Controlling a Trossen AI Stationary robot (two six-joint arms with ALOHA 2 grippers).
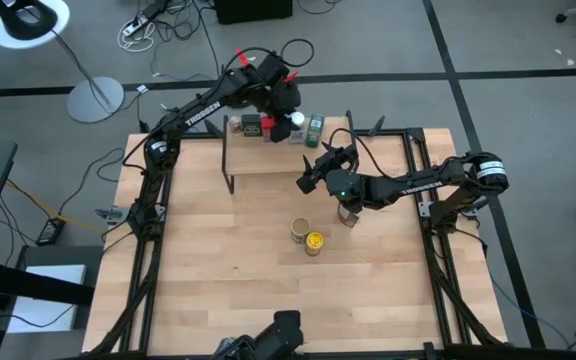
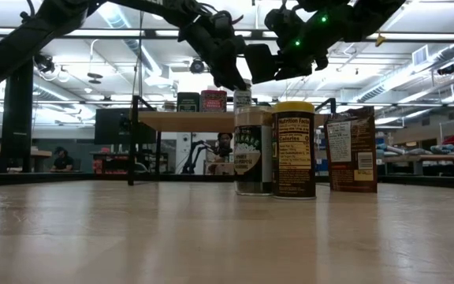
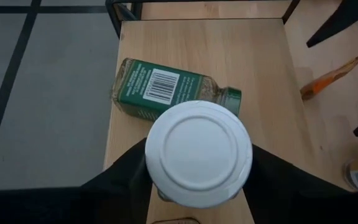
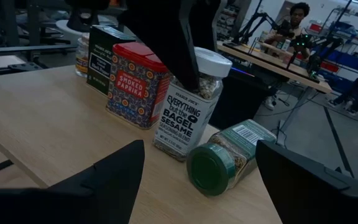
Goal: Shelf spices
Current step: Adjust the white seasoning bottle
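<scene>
From above, I see my left gripper point(image 1: 290, 122) at the shelf point(image 1: 268, 162), fingers clamped on the white-lidded jar point(image 1: 297, 120). Its wrist camera shows that jar point(image 3: 198, 152) upright between the fingers, the green jar point(image 3: 166, 89) lying toppled just beyond. My right gripper point(image 4: 197, 186), fingers apart, hovers facing both jars and the red tin point(image 4: 135, 84).

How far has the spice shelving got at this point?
On the shelf: dark tin, red tin and green jar lying on its side. The left gripper is closed on the white-lidded jar, standing there. Three containers remain on the table; the right gripper hovers open.
</scene>
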